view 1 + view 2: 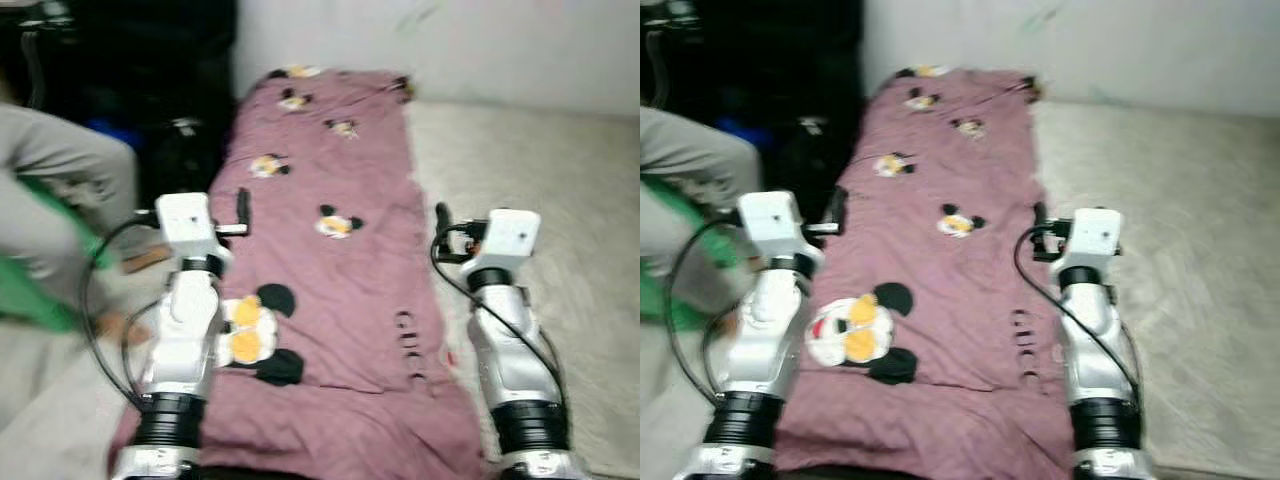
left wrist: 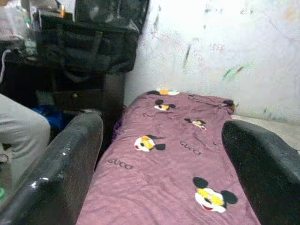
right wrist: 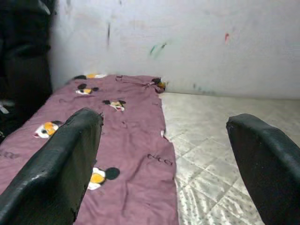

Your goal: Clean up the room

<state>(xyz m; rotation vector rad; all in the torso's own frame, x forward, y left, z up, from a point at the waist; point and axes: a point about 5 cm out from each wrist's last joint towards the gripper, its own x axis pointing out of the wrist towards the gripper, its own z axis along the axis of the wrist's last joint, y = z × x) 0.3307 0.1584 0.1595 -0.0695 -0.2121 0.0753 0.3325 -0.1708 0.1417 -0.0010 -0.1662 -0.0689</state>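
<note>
Item: purple blanket point(image 1: 330, 290), printed with cartoon mouse heads and lettering. It is laid out flat and lengthwise on a pale mattress point(image 1: 520, 170), along the mattress's left side, with its far end close to the white wall point(image 2: 215, 42). Its near edge is seen between the two silver arms.

Item: left end effector point(image 1: 243, 212). It is held above the blanket's left edge, nothing gripped; in the left wrist view the two black fingers point(image 2: 61, 173) are seen spread wide apart, with blanket visible between them.

Item: right end effector point(image 1: 443, 222). It is held over the blanket's right edge, where the cloth meets bare mattress; in the right wrist view the fingers point(image 3: 56, 164) are likewise spread wide, empty.

Item: dark furniture and black bags point(image 2: 89, 37), stacked left of the bed against the wall.

Item: a person's leg in grey trousers point(image 1: 70, 170), placed at the far left beside something green point(image 1: 40, 290); detail is blurred.
</note>
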